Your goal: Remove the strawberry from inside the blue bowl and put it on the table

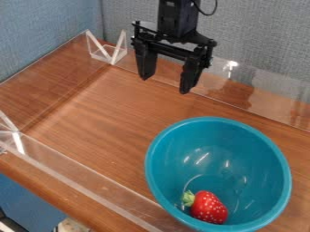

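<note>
The job has not really started yet. The strawberry (208,207) sits inside the blue bowl (218,172), down at the lower right of the frame, near the front of the bowl's inside. The gripper (169,75) is up at the top middle of the frame, well apart from the bowl. Its two fingers are spread wide and hold nothing. It must reach the berry, grab it, lift it out, and set it on the table (85,100).

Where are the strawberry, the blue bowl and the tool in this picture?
strawberry (208,207), camera view, middle of its red body.
blue bowl (155,156), camera view, left rim.
tool (168,80), camera view, gap midway between its open fingertips.
</note>
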You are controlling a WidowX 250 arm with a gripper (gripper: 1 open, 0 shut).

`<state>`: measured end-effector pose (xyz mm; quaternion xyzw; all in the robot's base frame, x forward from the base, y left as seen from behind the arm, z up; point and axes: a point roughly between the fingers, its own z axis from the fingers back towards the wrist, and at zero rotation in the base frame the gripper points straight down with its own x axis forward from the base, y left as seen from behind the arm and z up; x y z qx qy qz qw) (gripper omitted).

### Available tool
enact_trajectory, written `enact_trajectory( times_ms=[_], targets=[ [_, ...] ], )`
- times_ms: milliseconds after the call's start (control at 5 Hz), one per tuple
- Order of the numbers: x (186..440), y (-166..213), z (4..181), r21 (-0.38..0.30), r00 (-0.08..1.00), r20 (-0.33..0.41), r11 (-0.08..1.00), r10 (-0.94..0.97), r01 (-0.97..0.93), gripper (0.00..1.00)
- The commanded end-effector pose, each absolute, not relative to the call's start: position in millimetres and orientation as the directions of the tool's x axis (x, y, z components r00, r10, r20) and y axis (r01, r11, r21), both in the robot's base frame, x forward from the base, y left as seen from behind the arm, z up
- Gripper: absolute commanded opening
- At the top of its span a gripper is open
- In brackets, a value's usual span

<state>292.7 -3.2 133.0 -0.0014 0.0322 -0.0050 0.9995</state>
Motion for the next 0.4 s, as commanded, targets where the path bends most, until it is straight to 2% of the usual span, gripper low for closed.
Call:
enact_trajectory(
  times_ms=[0, 200],
  targets=[
    [285, -12, 129.6, -0.013, 0.997, -0.064, 0.999, -0.041, 0.040, 1.00],
    [266, -32, 117.2, -0.037, 0.991, -0.084, 0.994, -0.106, 0.103, 1.00]
  ],
)
